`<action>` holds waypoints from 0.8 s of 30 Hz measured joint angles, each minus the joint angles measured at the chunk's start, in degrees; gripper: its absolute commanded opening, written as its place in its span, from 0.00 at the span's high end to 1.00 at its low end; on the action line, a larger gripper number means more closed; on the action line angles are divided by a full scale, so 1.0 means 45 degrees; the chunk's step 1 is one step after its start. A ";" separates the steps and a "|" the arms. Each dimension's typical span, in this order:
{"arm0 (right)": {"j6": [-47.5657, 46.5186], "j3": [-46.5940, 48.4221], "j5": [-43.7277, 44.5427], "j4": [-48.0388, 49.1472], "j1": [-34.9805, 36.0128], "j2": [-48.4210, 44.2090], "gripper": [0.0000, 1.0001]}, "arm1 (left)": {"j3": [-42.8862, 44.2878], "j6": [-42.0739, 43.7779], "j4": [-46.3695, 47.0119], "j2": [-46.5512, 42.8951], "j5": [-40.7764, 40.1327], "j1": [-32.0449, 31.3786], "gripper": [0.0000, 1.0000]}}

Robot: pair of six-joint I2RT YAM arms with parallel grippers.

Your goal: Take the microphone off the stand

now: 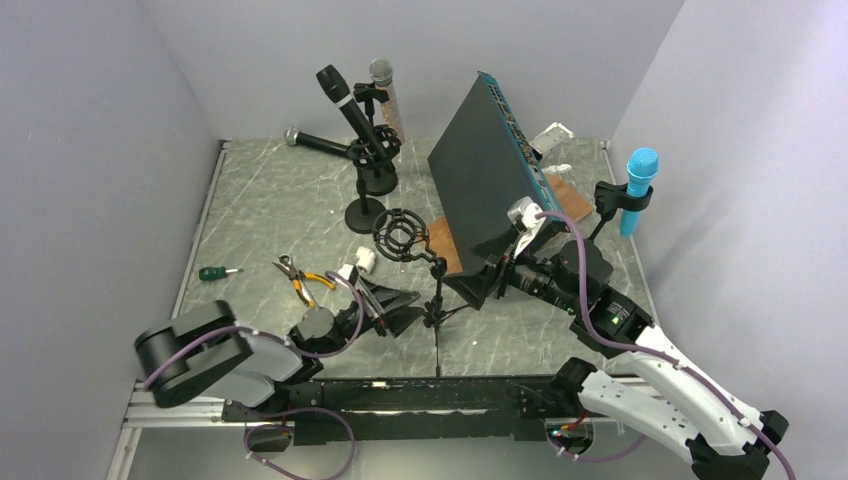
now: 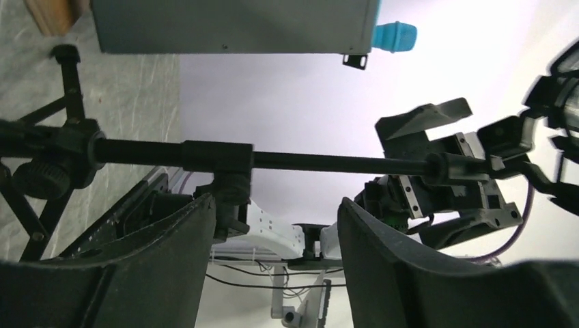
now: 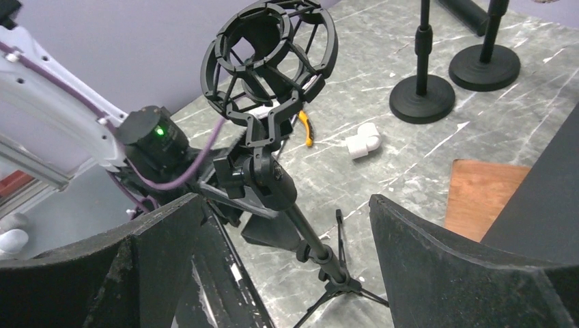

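An empty black shock mount point(image 1: 402, 234) tops a small tripod stand point(image 1: 437, 310) mid-table; it also shows in the right wrist view point(image 3: 270, 58). A black microphone point(image 1: 343, 100) and a grey-headed microphone point(image 1: 381, 72) sit in stands at the back. A blue microphone point(image 1: 638, 182) sits in a clip at the right. Another black microphone point(image 1: 315, 143) lies on the table. My left gripper point(image 1: 403, 308) is open and empty just left of the tripod pole point(image 2: 307, 161). My right gripper point(image 1: 482, 280) is open and empty just right of it, the pole point(image 3: 315, 244) between its fingers' line of sight.
A large tilted black and blue box point(image 1: 490, 175) stands right of centre over a wooden board point(image 1: 441, 247). Pliers point(image 1: 301, 281), a green screwdriver point(image 1: 215, 272) and a white pipe elbow point(image 1: 362, 260) lie front left. Two round stand bases point(image 3: 422, 99) stand behind.
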 measured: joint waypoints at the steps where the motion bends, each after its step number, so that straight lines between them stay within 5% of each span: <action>1: -0.0039 0.0005 0.0083 -0.0029 0.0000 -0.0029 0.04 | 0.0010 0.0583 -0.0505 -0.0583 0.0087 0.0141 0.26; 12: -0.0287 0.0019 0.0651 -0.0515 0.0000 -0.0209 0.03 | 0.2778 1.0904 -1.1147 -0.7752 -0.0976 -0.0141 0.23; 13: -0.0291 0.0019 0.0665 -0.0510 0.0000 -0.0223 0.02 | 0.2914 1.1681 -1.1604 -0.7956 -0.1117 -0.0243 0.13; 15: -0.0306 0.0019 0.0719 -0.0510 0.0000 -0.0233 0.02 | 0.3230 1.3308 -1.2502 -0.8063 -0.1413 -0.0573 0.08; 24: -0.0340 0.0019 0.0855 -0.0515 0.0000 -0.0107 0.02 | 0.4702 1.7894 -1.4353 -0.6465 -0.3371 -0.3230 0.22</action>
